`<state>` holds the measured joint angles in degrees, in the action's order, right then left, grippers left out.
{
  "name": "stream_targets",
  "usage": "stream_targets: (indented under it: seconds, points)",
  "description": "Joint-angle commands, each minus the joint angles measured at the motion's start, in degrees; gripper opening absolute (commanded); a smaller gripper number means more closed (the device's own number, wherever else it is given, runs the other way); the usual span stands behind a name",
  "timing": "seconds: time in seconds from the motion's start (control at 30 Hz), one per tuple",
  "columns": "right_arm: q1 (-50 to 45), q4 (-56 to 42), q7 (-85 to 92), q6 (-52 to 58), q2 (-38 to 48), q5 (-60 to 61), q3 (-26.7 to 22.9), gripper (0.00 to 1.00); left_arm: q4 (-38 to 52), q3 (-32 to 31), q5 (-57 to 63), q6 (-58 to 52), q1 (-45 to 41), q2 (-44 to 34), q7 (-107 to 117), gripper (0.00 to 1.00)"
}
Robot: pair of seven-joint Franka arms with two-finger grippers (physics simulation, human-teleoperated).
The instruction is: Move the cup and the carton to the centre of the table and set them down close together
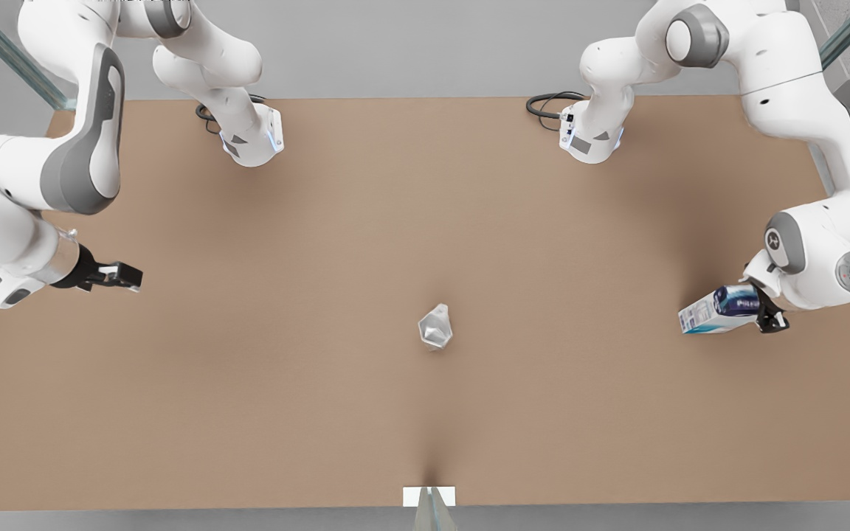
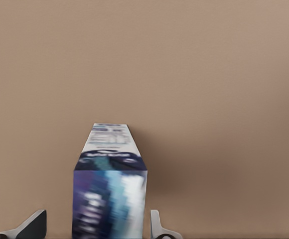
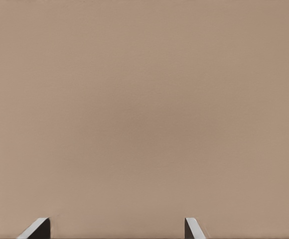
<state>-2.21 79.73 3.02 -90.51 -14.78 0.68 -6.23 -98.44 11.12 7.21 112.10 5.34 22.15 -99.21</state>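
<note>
On the tan table (image 1: 263, 413), the cup (image 1: 435, 327) stands mid-surface.

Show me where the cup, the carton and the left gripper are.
cup (image 1: 435, 327), front view, its faceted side.
carton (image 1: 720, 308), front view, its printed side.
left gripper (image 2: 98, 226), left wrist view, midway between fingertips.

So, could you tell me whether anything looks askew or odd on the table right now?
The carton stands upright near the front view's right edge, with the left gripper around its end. The cup stands alone mid-table. The right gripper hangs open, waiting, at the front view's left.
</note>
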Motion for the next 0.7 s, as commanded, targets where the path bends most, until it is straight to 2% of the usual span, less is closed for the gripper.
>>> stream_targets:
  seconds: [0.0,0.07,0.4,0.47,0.57,0.67]
  points:
    - [0.18,-1.50,0.06,0.33,-0.60,0.11,-0.01,1.00,0.00,0.13,0.00,-0.04,0.02,0.00,-0.02,1.00]
    - [0.97,-4.58,-0.21,2.53,0.01,0.02,-0.45,1.00,0.00,0.13,0.00,-0.21,0.02,0.08,-0.02,1.00]
    - [1.77,-4.67,0.32,4.46,0.45,-0.94,-0.36,1.00,-0.70,0.22,-2.37,2.69,0.11,3.78,0.07,1.00]
    - [1.15,-4.58,2.69,3.76,-0.17,-0.59,-0.18,1.00,-0.70,0.22,-2.37,2.86,0.11,3.86,0.16,0.84]
    - [0.62,-4.49,2.69,3.14,-0.69,-0.24,-0.36,1.00,-0.70,0.22,-2.63,2.86,0.11,3.86,0.86,0.74]
    - [0.71,-4.67,2.61,2.88,-0.43,-0.77,-0.27,1.00,-0.70,0.22,-3.52,2.86,0.11,3.78,0.86,0.70]
